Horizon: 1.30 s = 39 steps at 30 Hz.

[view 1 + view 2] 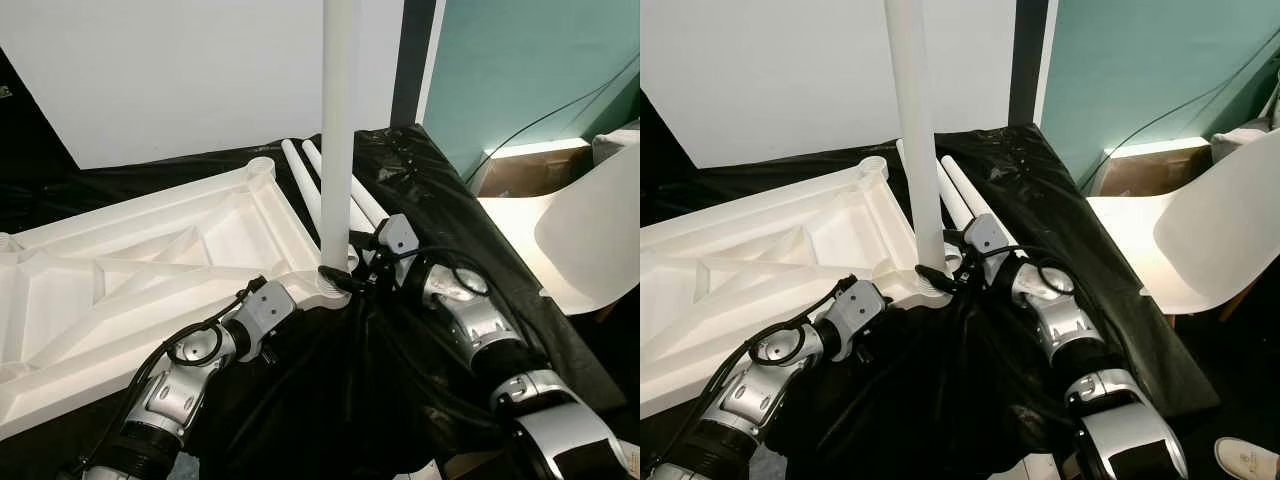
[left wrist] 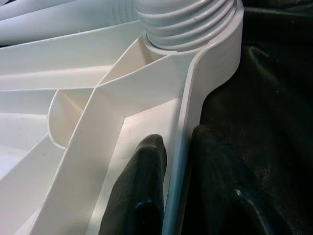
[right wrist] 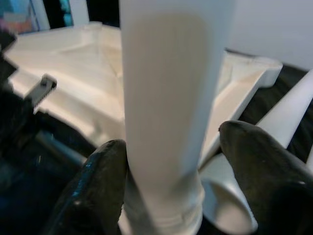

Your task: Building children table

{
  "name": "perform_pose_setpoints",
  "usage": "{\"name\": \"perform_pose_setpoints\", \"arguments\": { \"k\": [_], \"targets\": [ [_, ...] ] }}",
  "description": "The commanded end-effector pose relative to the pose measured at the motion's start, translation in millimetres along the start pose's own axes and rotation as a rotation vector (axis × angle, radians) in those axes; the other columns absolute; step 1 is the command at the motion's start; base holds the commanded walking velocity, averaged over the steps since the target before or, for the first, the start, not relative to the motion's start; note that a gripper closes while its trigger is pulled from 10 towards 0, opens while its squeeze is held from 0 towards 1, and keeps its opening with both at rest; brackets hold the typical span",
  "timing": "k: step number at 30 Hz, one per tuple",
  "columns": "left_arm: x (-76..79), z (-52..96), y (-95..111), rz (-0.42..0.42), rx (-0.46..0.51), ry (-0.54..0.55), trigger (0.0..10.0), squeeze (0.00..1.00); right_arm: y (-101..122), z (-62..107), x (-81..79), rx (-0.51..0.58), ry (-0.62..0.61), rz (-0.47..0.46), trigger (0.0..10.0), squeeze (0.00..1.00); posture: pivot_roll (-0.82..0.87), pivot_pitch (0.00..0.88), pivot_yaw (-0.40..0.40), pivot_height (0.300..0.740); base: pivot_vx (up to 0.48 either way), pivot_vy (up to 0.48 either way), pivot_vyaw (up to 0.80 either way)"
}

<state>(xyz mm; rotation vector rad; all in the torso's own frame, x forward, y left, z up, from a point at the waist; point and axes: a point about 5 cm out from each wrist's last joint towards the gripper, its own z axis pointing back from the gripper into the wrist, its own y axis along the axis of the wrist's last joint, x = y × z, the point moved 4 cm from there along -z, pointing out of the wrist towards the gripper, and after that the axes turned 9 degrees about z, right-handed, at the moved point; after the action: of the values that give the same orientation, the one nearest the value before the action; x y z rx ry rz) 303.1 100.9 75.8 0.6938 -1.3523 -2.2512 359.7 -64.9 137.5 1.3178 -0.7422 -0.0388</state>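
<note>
Pinching the ribbed white plastic tabletop's (image 1: 150, 270) rim steady, the left gripper (image 2: 177, 161) lets the right gripper (image 3: 171, 161), fingers spread loosely, turn the upright white tubular leg (image 1: 338, 130).

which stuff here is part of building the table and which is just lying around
For the job:
- upturned white tabletop, left gripper clamped on its rim
- upright leg in the corner socket, right gripper around it
- spare legs lying beside it

Lying about:
- white chair
- cardboard box
- cable
</note>
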Motion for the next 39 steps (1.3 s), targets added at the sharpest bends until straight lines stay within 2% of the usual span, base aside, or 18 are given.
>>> {"name": "perform_pose_setpoints", "arguments": {
  "k": [1,5,9,18,19,20,21,22,23,28,29,31,32,33,36,37,39],
  "targets": [
    [28.6,-3.5,-29.5,0.048,-0.1,-0.132,10.0,0.0,-1.9,0.0,-1.7,-0.01,0.036,-0.014,0.0,0.0,0.04,0.0,0.016,0.74,0.0,0.0,0.0],
    [28.3,-1.5,-30.5,0.049,-0.101,-0.128,10.0,0.0,-1.0,-0.4,-5.2,-0.008,0.127,-0.004,0.0,0.0,0.05,0.0,0.017,0.74,0.0,0.0,0.0],
    [28.0,-0.7,-31.1,0.049,-0.102,-0.126,10.0,0.0,-0.2,-1.5,-6.0,-0.002,0.146,-0.011,0.0,0.0,0.05,0.0,0.018,0.74,0.0,0.0,0.0],
    [26.9,0.2,-30.9,0.045,-0.104,-0.124,10.0,0.0,-3.8,-3.5,-6.3,0.009,0.073,-0.094,0.0,0.0,0.06,0.0,0.015,0.74,0.0,0.0,0.0],
    [26.7,0.4,-30.9,0.046,-0.103,-0.123,10.0,0.0,-5.3,-7.2,-2.0,0.012,-0.068,-0.112,0.0,0.0,0.06,0.0,0.014,0.74,0.0,0.0,0.0],
    [26.9,0.4,-30.8,0.046,-0.103,-0.124,10.0,0.0,-9.1,-7.6,-3.5,0.021,-0.292,-0.128,0.0,0.0,0.05,0.0,0.016,0.74,0.0,0.0,0.0],
    [26.9,0.4,-30.8,0.046,-0.103,-0.124,10.0,0.0,-9.1,-7.6,-3.5,0.021,-0.292,-0.128,0.0,0.0,0.05,0.0,0.016,0.74,0.0,0.0,0.0],
    [27.4,0.2,-30.7,0.045,-0.104,-0.126,10.0,0.0,-11.9,-4.7,-14.1,0.025,-0.394,-0.126,0.0,0.0,0.05,0.0,0.016,0.74,0.0,0.0,0.0],
    [27.6,0.1,-30.5,0.044,-0.104,-0.127,10.0,0.0,-12.7,-3.7,-18.5,0.026,-0.414,-0.126,0.0,0.0,0.05,0.0,0.016,0.74,0.0,0.0,0.0],
    [26.8,-0.8,-29.2,0.043,-0.101,-0.126,10.0,0.0,-12.0,-4.6,-25.7,0.035,-0.446,-0.153,0.0,0.0,0.05,0.0,0.018,0.74,0.0,0.0,0.0],
    [27.0,-0.8,-29.3,0.042,-0.102,-0.127,10.0,0.0,-13.9,-5.6,-23.0,0.019,-0.444,-0.159,1.8,0.0,0.05,0.0,0.02,0.74,0.0,0.0,0.0],
    [27.2,-1.0,-29.5,0.042,-0.102,-0.129,10.0,0.0,-15.1,-6.0,-20.1,0.008,-0.441,-0.157,1.8,0.0,0.04,0.0,0.022,0.74,0.0,0.0,0.0],
    [27.3,-1.1,-29.6,0.041,-0.103,-0.13,10.0,0.0,-16.1,-5.9,-17.1,0.0,-0.435,-0.151,8.3,0.0,0.04,0.0,0.021,0.74,0.0,0.0,0.0],
    [27.2,-1.4,-29.4,0.04,-0.102,-0.131,10.0,0.0,-16.6,-7.2,-16.6,-0.01,-0.395,-0.137,10.0,0.0,0.04,0.0,0.021,0.74,0.0,0.0,0.0],
    [27.0,-1.5,-29.1,0.041,-0.101,-0.131,10.0,0.0,-15.4,-6.4,-15.8,-0.006,-0.38,-0.12,10.0,0.0,0.04,0.0,0.021,0.74,0.0,0.0,0.0],
    [26.8,-1.7,-29.0,0.041,-0.1,-0.13,10.0,0.0,-14.9,-5.6,-14.5,-0.001,-0.359,-0.123,10.0,1.0,0.04,0.0,0.021,0.74,0.0,0.0,0.0],
    [26.6,-2.0,-28.8,0.042,-0.099,-0.13,10.0,0.0,-14.7,-5.2,-13.2,0.002,-0.311,-0.133,10.0,1.0,0.04,0.0,0.02,0.74,0.0,0.0,0.0]
  ]
}}
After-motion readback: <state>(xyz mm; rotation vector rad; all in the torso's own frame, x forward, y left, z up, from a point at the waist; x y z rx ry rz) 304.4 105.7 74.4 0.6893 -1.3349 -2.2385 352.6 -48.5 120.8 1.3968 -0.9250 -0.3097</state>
